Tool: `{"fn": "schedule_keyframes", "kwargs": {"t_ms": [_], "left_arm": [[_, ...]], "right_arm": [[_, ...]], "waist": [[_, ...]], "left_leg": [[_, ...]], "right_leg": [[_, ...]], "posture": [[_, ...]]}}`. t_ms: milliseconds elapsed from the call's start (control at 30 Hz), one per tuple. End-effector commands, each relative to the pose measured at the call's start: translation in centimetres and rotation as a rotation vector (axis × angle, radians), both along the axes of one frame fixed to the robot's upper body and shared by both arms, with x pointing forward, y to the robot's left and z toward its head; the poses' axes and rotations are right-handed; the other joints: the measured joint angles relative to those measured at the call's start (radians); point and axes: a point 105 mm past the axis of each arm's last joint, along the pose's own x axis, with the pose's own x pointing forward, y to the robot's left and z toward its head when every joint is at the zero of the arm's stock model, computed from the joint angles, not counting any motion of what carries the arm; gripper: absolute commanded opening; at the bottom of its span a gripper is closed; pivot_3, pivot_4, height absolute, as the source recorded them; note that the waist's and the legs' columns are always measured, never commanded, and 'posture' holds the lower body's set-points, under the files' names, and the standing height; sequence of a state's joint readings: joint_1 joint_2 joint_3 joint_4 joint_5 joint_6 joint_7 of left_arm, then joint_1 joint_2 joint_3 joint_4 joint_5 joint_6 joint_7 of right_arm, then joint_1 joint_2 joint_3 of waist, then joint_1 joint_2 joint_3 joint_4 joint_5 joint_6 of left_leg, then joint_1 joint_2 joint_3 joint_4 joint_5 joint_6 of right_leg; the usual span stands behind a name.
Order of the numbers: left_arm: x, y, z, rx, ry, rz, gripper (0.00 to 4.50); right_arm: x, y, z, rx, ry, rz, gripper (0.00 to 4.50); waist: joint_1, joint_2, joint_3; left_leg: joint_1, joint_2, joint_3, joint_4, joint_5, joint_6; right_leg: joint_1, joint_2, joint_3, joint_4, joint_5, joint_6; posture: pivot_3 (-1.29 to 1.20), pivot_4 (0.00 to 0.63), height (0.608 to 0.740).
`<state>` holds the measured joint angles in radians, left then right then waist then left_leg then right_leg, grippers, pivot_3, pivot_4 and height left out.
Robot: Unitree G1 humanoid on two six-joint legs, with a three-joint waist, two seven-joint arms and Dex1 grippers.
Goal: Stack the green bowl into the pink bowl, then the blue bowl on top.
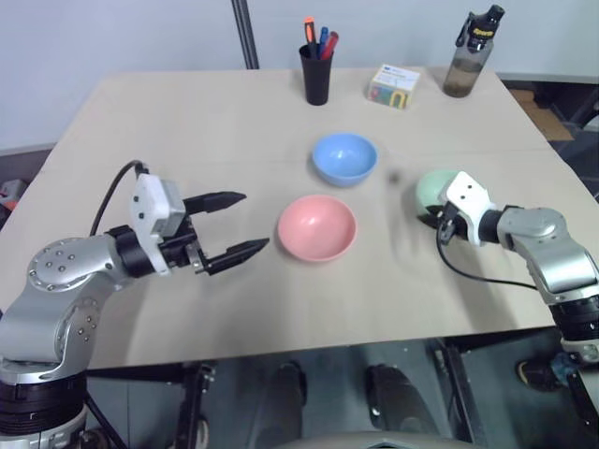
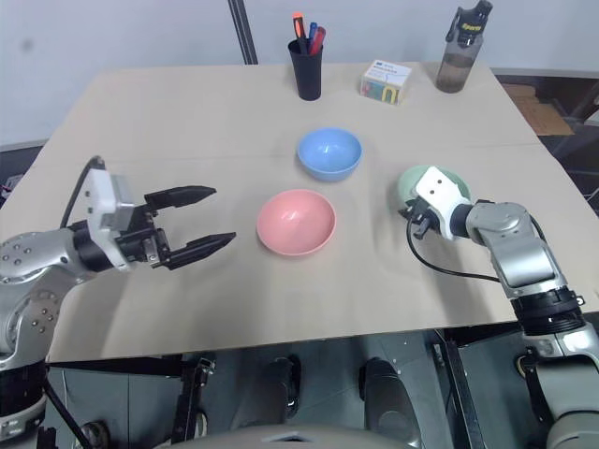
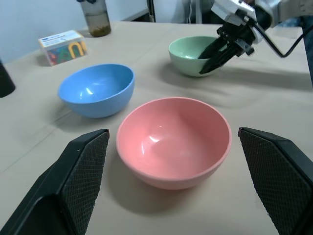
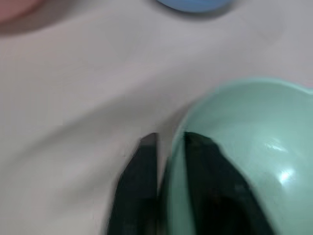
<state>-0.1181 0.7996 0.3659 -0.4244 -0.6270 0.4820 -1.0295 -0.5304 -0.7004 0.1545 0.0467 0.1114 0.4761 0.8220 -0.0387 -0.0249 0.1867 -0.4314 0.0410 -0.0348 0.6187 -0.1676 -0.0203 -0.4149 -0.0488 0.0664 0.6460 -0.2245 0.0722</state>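
Green bowl [image 4: 244, 142] upright, rim clenched by right end effector [image 4: 168, 147]; left end effector [image 1: 234, 224] released.

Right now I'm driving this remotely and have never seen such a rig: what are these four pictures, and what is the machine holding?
It is a humanoid robot with two arms, each ending in two black fingers. Two pictures look down from its head; the other two come from cameras on its wrists.

On the table stand a pink bowl, a blue bowl and a green bowl, all apart. At the far edge are a black pen cup, a small card box and a bottle.

The right gripper is shut on the green bowl's rim, one finger inside, one outside. The left gripper is open and empty, pointing at the pink bowl.
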Motion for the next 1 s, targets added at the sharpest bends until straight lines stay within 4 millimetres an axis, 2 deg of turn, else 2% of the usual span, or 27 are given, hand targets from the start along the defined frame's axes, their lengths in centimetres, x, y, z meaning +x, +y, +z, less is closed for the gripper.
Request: {"fn": "schedule_keyframes", "kwargs": {"t_ms": [33, 100, 200, 300, 400, 533, 633, 700, 800, 833, 867, 900, 933, 967, 1000], "left_arm": [[-1.2, -0.2, 1.3, -0.014, -0.032, -0.044, 4.5], [-1.3, -0.1, 1.5, -0.024, -0.034, -0.037, 4.5], [-1.2, 0.2, 1.6, -0.045, -0.024, -0.014, 4.5], [-1.5, 0.6, 1.3, -0.026, -0.014, -0.008, 4.5], [-1.5, 0.9, 0.9, -0.002, -0.013, 0.009, 4.5], [-1.4, 1.1, 0.9, -0.004, -0.023, 0.029, 4.5], [-1.3, 1.2, 0.9, -0.008, -0.03, 0.042, 4.5], [-1.2, 1.1, 0.9, -0.011, -0.037, 0.046, 4.5], [-1.2, 0.8, 0.9, -0.014, -0.041, 0.045, 4.5], [-1.2, 0.7, 0.9, -0.015, -0.042, 0.045, 4.5], [-1.3, 0.7, 0.9, -0.015, -0.043, 0.046, 4.5], [-1.3, 0.6, 0.8, -0.015, -0.043, 0.046, 4.5], [-1.4, 0.6, 0.8, -0.021, -0.041, 0.046, 4.5], [-1.5, 0.5, 0.8, -0.024, -0.04, 0.046, 4.5], [-1.6, 0.5, 0.9, -0.026, -0.04, 0.047, 4.5]], "right_arm": [[0.4, 0.3, 1.4, -0.016, -0.063, 0.021, 0.03], [0.5, 0.4, 2.1, -0.033, -0.099, 0.031, 0.03], [-0.3, 2.0, 3.9, 0.003, -0.152, 0.133, 0.03], [-2.9, 5.6, 6.1, 0.119, -0.164, 0.334, 0.03], [-5.3, 8.7, 7.3, 0.179, -0.151, 0.501, 0.03], [-7.5, 11.8, 7.7, 0.244, -0.1, 0.649, 0.03], [-9.3, 15.3, 6.7, 0.276, -0.063, 0.778, 0.03], [-9.1, 16.9, 6.0, 0.299, -0.039, 0.794, 0.03], [-8.3, 17.9, 6.0, 0.319, -0.016, 0.8, 0.03], [-8.1, 18.0, 6.0, 0.317, -0.015, 0.806, 0.59], [-7.9, 17.9, 6.1, 0.313, -0.019, 0.813, 0.89], [-7.7, 17.9, 6.4, 0.313, -0.029, 0.815, 1.41], [-7.4, 17.7, 6.9, 0.319, -0.058, 0.805, 1.51], [-7.0, 17.6, 7.6, 0.326, -0.096, 0.791, 1.96], [-6.6, 17.3, 8.2, 0.333, -0.131, 0.774, 2.18]], "waist": [[-0.001, 0.0, 0.0], [-0.002, 0.0, 0.0], [-0.002, 0.0, 0.0], [-0.006, 0.0, 0.0], [-0.005, 0.001, 0.0], [0.0, -0.001, 0.0], [-0.001, -0.001, -0.001], [-0.004, -0.001, -0.001], [-0.004, -0.001, -0.001], [-0.002, -0.001, -0.001], [0.001, -0.001, -0.001], [0.003, -0.002, -0.001], [0.003, -0.002, -0.001], [0.002, -0.002, -0.001], [0.0, -0.002, -0.001]], "left_leg": [[0.0, 0.0, 0.0, 0.0, 0.0, 0.0], [0.0, 0.0, 0.0, 0.0, 0.0, 0.0], [0.0, 0.0, 0.0, 0.0, 0.0, 0.0], [0.0, 0.0, 0.0, -0.001, 0.0, 0.0], [0.0, 0.001, 0.0, -0.001, 0.0, 0.0], [0.0, 0.001, 0.0, -0.001, 0.0, 0.0], [0.0, 0.001, 0.0, -0.001, 0.0, 0.0], [0.001, 0.001, -0.001, -0.001, 0.0, 0.0], [0.0, 0.002, 0.0, -0.001, 0.0, 0.0], [0.0, 0.002, 0.0, -0.001, 0.0, 0.0], [0.0, 0.001, 0.0, -0.001, 0.0, 0.0], [0.0, 0.001, 0.0, -0.001, 0.0, 0.0], [0.0, 0.001, 0.0, -0.001, 0.0, 0.0], [0.0, 0.001, -0.001, -0.001, 0.0, 0.0], [0.0, 0.001, 0.0, -0.001, 0.0, 0.0]], "right_leg": [[0.0, 0.0, 0.0, 0.0, 0.0, 0.0], [0.0, 0.0, 0.0, 0.0, 0.0, 0.0], [0.0, 0.0, 0.0, 0.0, 0.0, 0.0], [0.0, 0.0, 0.0, 0.0, 0.0, 0.0], [-0.001, 0.001, 0.0, 0.0, 0.001, 0.003], [0.0, 0.001, 0.0, 0.0, 0.0, 0.0], [0.0, 0.001, 0.0, 0.0, 0.0, -0.001], [0.0, 0.001, 0.0, 0.0, 0.0, -0.001], [-0.001, 0.001, 0.0, 0.001, 0.0, -0.001], [-0.001, 0.001, 0.0, 0.001, 0.0, -0.001], [-0.001, 0.001, 0.0, 0.001, 0.0, -0.001], [0.0, 0.001, -0.001, 0.001, 0.0, -0.001], [0.0, 0.001, -0.001, 0.001, 0.0, -0.001], [-0.001, 0.001, -0.001, 0.0, 0.0, -0.001], [-0.001, 0.001, -0.001, 0.0, 0.0, -0.001]], "posture": [[0.0, 0.15, 0.74], [0.0, 0.15, 0.74], [0.0, 0.15, 0.74], [0.0, 0.15, 0.74], [0.0, 0.15, 0.74], [0.0, 0.15, 0.74], [0.0, 0.15, 0.74], [0.0, 0.15, 0.74], [0.0, 0.15, 0.74], [0.0, 0.15, 0.74], [0.0, 0.15, 0.74], [0.0, 0.15, 0.74], [0.0, 0.15, 0.74], [0.0, 0.15, 0.74], [0.0, 0.15, 0.74]]}}
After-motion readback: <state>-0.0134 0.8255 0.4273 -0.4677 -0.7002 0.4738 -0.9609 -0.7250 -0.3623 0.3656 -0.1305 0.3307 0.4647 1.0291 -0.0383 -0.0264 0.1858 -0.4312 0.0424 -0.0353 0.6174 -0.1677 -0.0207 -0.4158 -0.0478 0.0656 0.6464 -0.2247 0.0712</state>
